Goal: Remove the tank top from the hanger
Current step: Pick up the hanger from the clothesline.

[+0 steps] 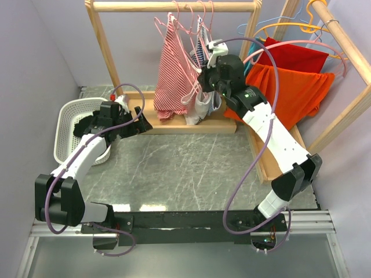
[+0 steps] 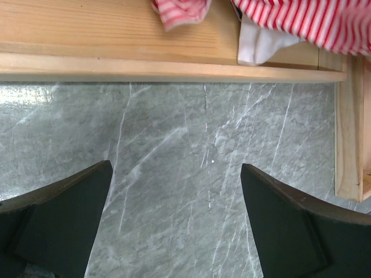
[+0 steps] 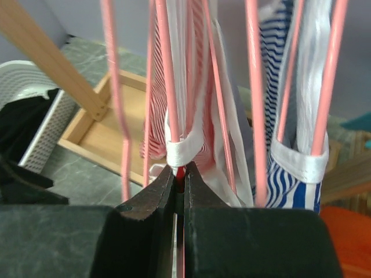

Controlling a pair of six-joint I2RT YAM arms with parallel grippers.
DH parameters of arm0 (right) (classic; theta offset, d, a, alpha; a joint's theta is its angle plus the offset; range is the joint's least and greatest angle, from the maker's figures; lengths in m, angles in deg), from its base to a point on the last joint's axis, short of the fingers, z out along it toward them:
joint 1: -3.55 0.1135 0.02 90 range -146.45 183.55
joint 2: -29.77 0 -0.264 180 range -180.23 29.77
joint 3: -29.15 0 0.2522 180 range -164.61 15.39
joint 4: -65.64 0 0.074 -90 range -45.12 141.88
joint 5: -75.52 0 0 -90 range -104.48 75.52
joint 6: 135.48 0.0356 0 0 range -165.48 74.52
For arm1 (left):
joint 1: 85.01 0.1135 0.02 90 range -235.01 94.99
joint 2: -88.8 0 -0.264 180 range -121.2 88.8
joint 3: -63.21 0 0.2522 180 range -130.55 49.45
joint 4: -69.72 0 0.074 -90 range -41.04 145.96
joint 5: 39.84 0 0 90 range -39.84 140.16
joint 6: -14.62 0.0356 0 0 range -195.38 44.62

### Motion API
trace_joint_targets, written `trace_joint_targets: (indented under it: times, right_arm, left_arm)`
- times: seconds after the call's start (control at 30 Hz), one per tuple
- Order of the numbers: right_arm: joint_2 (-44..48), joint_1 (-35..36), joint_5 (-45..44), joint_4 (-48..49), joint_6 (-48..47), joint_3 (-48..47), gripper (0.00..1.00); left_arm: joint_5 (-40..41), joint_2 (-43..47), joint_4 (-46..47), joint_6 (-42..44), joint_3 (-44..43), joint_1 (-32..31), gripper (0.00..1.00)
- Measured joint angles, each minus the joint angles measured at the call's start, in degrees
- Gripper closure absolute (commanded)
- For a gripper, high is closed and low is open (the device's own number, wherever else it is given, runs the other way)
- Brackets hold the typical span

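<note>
**Top view.** The red-striped tank top [image 1: 173, 75] hangs under the rail of the wooden rack [image 1: 174, 7], its hem resting on the rack's base. The right pincer [image 1: 204, 76] is pushed in among the hanging garments, so its tips are hidden here. The left pincer [image 1: 139, 124] hovers low over the counter [image 1: 185, 168], beside a white basket [image 1: 65, 124].

**Left wrist view.** The fingers stand wide apart with nothing between them, over bare counter. Only the lower edges of striped and white fabric show at the top, cut off by the frame.

**Right wrist view.** The fingers are pressed together on the wire of a pink hanger [image 3: 165, 69], just below a white strap band [image 3: 186, 149]. A blue-striped garment [image 3: 290, 156] hangs to the right.
</note>
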Motion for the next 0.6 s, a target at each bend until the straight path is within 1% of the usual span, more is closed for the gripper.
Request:
trace_joint_targets:
  times: [0.17, 0.3, 0.4, 0.6]
  right_arm:
    - [0.5, 0.8, -5.6, 3.1, 2.8, 6.7, 1.00]
    - [2.3, 1.1, -8.2, 5.2, 4.2, 13.4, 1.00]
    - [4.1, 1.1, -8.7, 6.0, 4.3, 15.2, 1.00]
    - [6.7, 1.1, -8.8, 7.8, 3.1, 15.1, 1.00]
  left_arm:
    - [0.0, -0.3, 0.0, 0.0, 0.0, 0.0, 0.00]
    - [0.0, -0.4, 0.0, 0.0, 0.0, 0.0, 0.01]
    - [0.0, -0.7, 0.0, 0.0, 0.0, 0.0, 0.00]
    - [0.0, -1.2, 0.0, -0.1, 0.0, 0.0, 0.01]
